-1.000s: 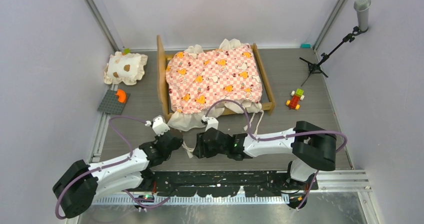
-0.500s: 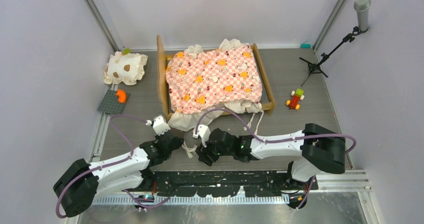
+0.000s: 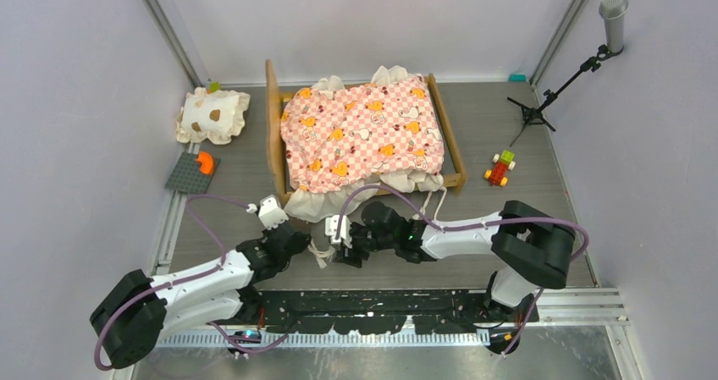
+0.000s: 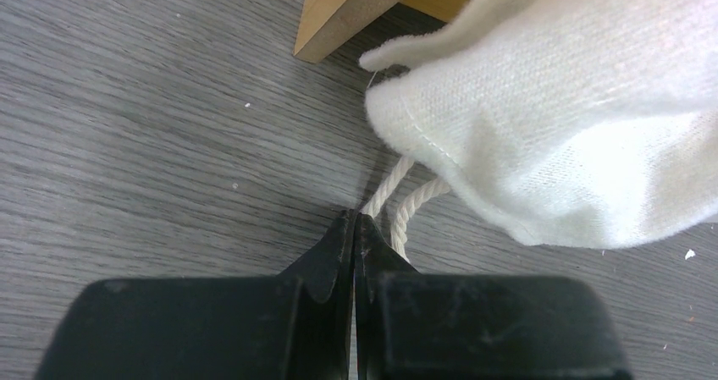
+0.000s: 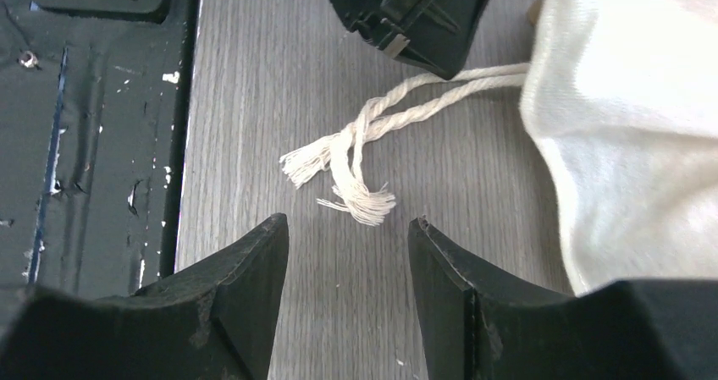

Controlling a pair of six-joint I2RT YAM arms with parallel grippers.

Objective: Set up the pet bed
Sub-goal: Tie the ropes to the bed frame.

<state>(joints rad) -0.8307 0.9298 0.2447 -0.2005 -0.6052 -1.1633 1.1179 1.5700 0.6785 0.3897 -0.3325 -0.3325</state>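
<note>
Left jaws are pressed together, their tips set against a cream cord (image 4: pixel 385 190) that trails from the white ruffle (image 4: pixel 550 126) of the pet bed (image 3: pixel 364 139). Right jaws stand apart just above the table (image 3: pixel 499 118), with the cord's frayed ends (image 5: pixel 364 202) lying loose ahead of the gap. The pet bed sits at the middle of the table's far edge, its near ruffle beside both arms.

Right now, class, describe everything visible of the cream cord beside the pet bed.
The cord is two twisted cream cotton-like strands with frayed ends, lying on the grey wood-grain floor. It runs from under the cream ruffle. The left fingers are shut on one strand; the open right fingers hover just short of its ends.
</note>
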